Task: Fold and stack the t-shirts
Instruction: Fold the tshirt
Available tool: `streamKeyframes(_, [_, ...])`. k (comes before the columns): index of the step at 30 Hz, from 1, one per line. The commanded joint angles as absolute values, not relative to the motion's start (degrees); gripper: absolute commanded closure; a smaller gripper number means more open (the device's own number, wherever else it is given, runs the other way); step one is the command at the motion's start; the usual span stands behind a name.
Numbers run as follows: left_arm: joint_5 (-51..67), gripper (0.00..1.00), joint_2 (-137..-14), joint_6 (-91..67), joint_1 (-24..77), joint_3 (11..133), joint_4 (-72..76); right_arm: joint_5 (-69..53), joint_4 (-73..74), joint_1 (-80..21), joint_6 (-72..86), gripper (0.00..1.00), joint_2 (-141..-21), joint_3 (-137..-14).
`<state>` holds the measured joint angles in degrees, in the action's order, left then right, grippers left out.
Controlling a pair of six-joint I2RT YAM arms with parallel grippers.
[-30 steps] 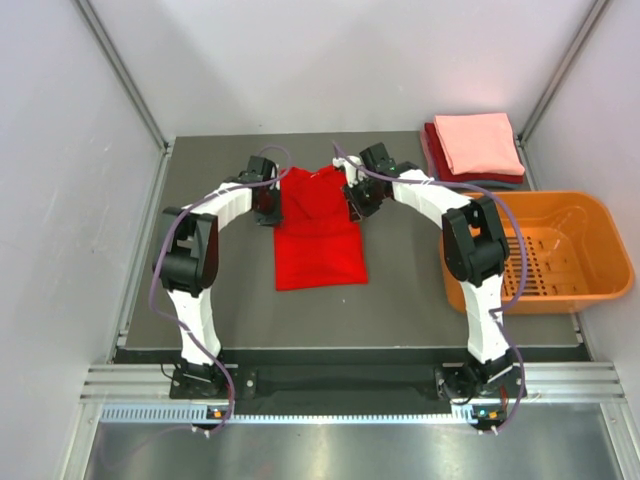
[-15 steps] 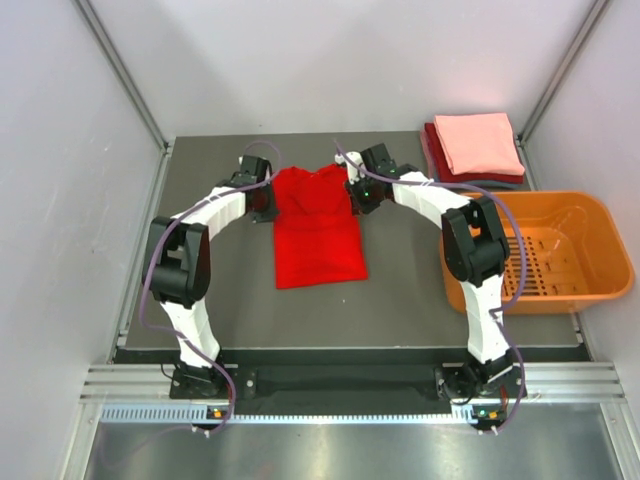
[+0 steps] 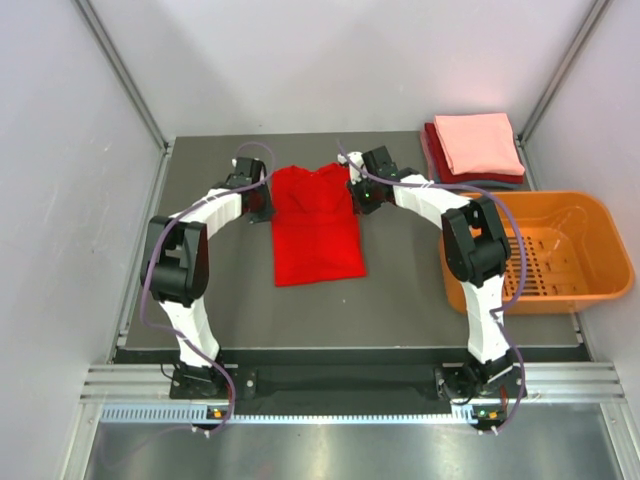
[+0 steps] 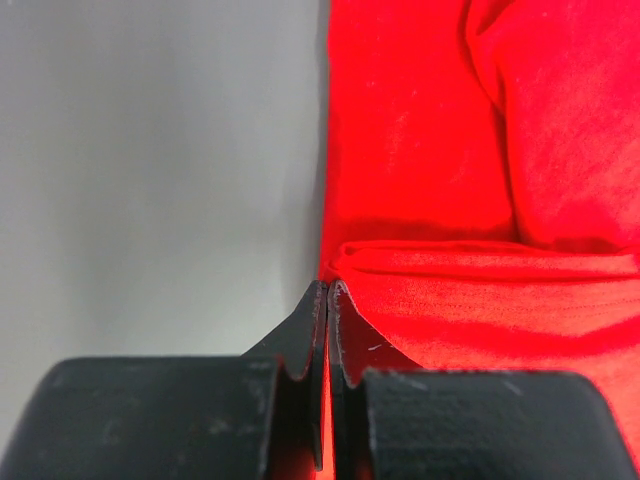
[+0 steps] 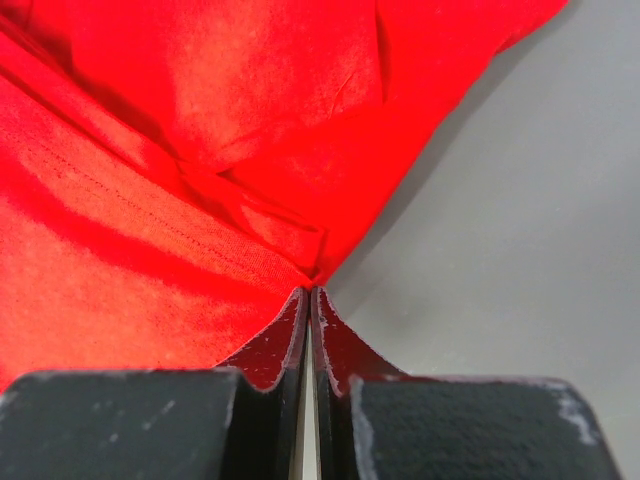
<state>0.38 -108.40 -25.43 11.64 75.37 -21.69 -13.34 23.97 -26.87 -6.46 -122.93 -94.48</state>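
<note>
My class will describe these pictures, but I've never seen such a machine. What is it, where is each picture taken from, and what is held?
Two white robot arms work at a dark table. The overhead picture shows a red t-shirt lying flat, folded shirts stacked at the far right, and an orange basket. The two close-ups come from wrist cameras. The left gripper and right gripper are shut, each pinching an edge of the t-shirt.

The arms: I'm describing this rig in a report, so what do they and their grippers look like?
The left arm and right arm have white links, bulky black joints and looping purple cables. The left gripper and right gripper have matte black, scuffed fingers tapering to thin tips.
</note>
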Motion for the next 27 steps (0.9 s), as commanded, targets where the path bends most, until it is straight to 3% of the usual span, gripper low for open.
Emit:
streamKeyframes(1, [-0.3, 1.00, -109.5, -25.3, 10.5, 75.5, -17.1, -11.0, 20.0, -25.7, -5.9, 1.00, -120.0, -94.6])
streamKeyframes(7, [-0.5, 1.00, -111.1, -25.2, 10.5, 76.1, -17.5, -9.8, 17.7, -25.6, -4.6, 0.97, -120.9, -94.8])
streamKeyframes(9, [-0.6, 0.95, -111.5, -25.0, 10.5, 76.8, -18.2, -9.8, 18.4, -25.7, -4.5, 0.95, -121.6, -95.4])
streamKeyframes(12, [-1.3, 0.80, -111.4, -24.8, 10.5, 78.7, -21.3, -9.5, 20.5, -25.6, -4.0, 0.89, -122.0, -96.9])
streamKeyframes(17, [-7.9, 0.73, -110.2, -26.8, 10.7, 86.0, -36.1, -7.2, 27.6, -25.7, -1.4, 0.68, -117.6, -98.0])
streamKeyframes(19, [-7.6, 0.70, -107.0, -27.2, 11.9, 84.8, -35.9, -8.2, 29.6, -25.6, 1.9, 0.69, -114.6, -96.4])
streamKeyframes(23, [-2.2, 0.67, -102.4, -26.0, 16.0, 80.5, -33.6, -13.3, 28.7, -27.5, 6.6, 0.83, -108.9, -89.0])
streamKeyframes(27, [4.3, 0.67, -98.8, -27.5, 18.0, 75.2, -31.1, -17.2, 25.6, -30.1, 10.0, 0.87, -104.0, -82.2])
